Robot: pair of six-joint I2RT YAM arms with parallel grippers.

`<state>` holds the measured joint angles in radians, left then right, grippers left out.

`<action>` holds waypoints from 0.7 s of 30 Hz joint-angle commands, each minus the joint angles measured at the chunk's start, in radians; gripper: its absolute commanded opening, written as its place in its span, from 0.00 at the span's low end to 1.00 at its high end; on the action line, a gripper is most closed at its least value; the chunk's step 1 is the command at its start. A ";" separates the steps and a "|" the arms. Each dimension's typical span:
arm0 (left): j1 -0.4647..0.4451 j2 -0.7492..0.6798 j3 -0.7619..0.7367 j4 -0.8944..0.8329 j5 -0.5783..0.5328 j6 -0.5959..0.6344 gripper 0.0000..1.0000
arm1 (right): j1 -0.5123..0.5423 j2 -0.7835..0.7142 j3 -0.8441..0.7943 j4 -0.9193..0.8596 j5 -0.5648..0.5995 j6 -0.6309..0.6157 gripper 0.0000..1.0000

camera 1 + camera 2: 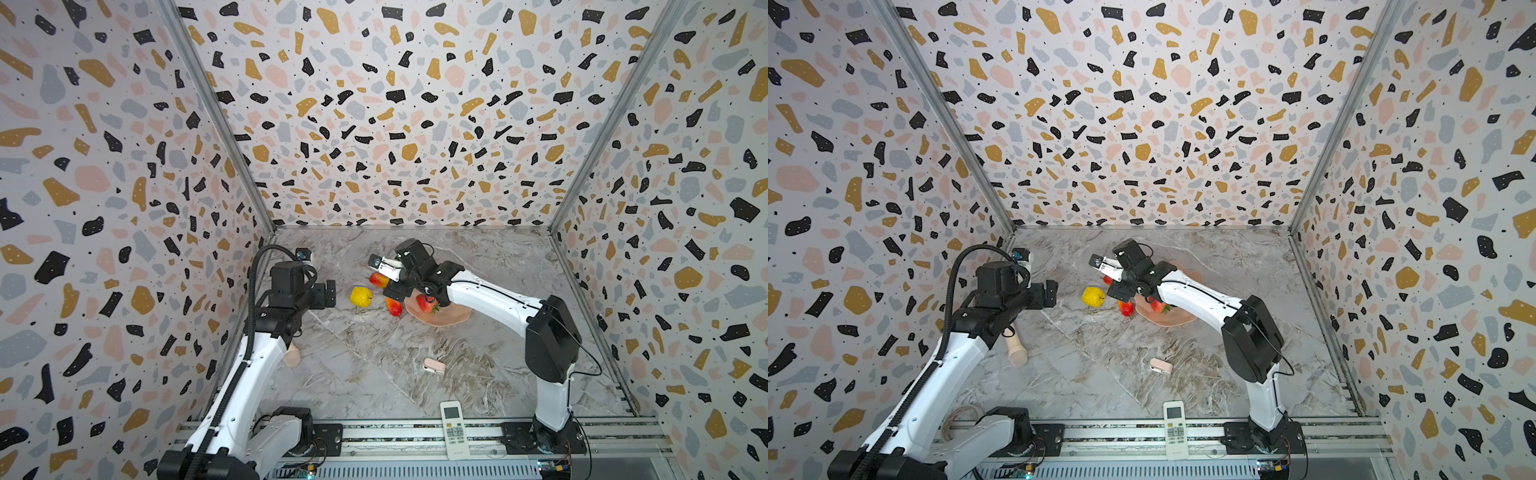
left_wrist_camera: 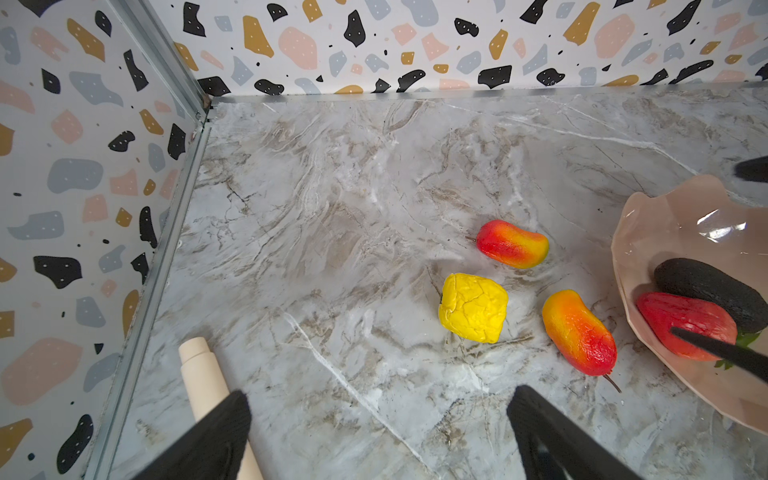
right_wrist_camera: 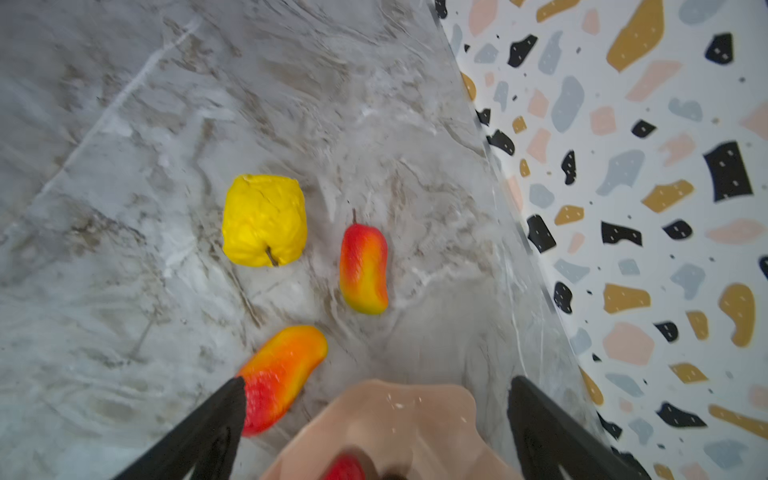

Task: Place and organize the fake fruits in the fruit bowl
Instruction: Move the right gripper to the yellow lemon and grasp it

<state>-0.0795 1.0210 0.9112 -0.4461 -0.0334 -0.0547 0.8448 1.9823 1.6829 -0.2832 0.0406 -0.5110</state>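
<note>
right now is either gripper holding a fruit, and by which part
Nothing is held. Both the left gripper and the right gripper have their fingers spread wide and hold nothing.

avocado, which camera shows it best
Left wrist view: the avocado lies in plain sight in the fruit bowl beside the strawberry. In both top views the right arm hides it; the right wrist view barely catches it.

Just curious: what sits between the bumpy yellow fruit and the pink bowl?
Two red-orange mangoes lie between the yellow fruit and the bowl, clearest in the left wrist view.
</note>
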 commanded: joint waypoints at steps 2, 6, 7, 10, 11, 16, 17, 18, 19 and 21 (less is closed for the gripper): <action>0.004 -0.016 -0.009 0.029 0.018 0.009 0.99 | 0.008 0.097 0.098 -0.009 -0.131 -0.010 0.99; 0.003 -0.015 -0.011 0.029 0.026 0.008 0.99 | 0.010 0.161 0.166 0.010 -0.214 0.019 0.99; 0.003 -0.015 -0.012 0.029 0.030 0.008 0.99 | 0.010 0.177 0.180 0.019 -0.224 0.027 0.99; 0.004 -0.014 -0.012 0.030 0.033 0.008 1.00 | 0.010 0.217 0.221 0.025 -0.263 0.051 0.99; 0.004 -0.015 -0.012 0.030 0.033 0.008 1.00 | 0.009 0.229 0.228 0.027 -0.276 0.056 0.99; 0.004 -0.016 -0.012 0.030 0.033 0.008 1.00 | 0.010 0.280 0.251 0.055 -0.329 0.093 0.99; 0.004 -0.016 -0.012 0.030 0.033 0.007 1.00 | 0.010 0.288 0.257 0.059 -0.340 0.100 0.98; 0.003 -0.016 -0.011 0.029 0.033 0.009 1.00 | 0.011 0.299 0.262 0.064 -0.351 0.108 0.97; 0.003 -0.016 -0.011 0.030 0.032 0.008 1.00 | 0.011 0.311 0.267 0.069 -0.361 0.117 0.95; 0.004 -0.016 -0.011 0.030 0.033 0.008 1.00 | 0.011 0.332 0.281 0.077 -0.375 0.132 0.92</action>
<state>-0.0795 1.0210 0.9092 -0.4446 -0.0143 -0.0547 0.8558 2.2932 1.9232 -0.2260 -0.2810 -0.4217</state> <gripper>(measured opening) 0.995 0.934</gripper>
